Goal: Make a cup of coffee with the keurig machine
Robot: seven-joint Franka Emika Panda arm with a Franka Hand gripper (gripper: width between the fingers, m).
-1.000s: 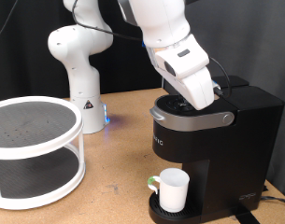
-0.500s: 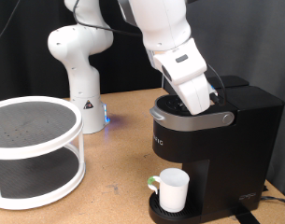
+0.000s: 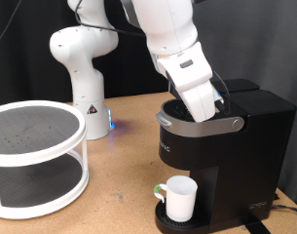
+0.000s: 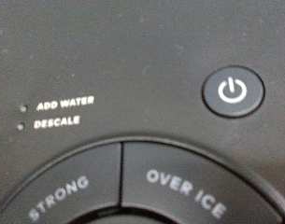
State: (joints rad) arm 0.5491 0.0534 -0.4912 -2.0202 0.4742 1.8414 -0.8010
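The black keurig machine stands at the exterior view's right with its silver-grey lid handle down. The small white cup sits on the round drip base under the spout. My hand is pressed down onto the machine's top button panel; the fingers are hidden behind the hand. The wrist view shows only the panel up close: the power button, the "ADD WATER" and "DESCALE" lights, and the "STRONG" and "OVER ICE" buttons. No fingers show there.
A white two-tier round rack stands at the exterior view's left. My white robot arm's base stands at the back on the wooden table.
My hand has shifted slightly to the exterior view's left and lower onto the machine's top. The cup and machine have not moved.
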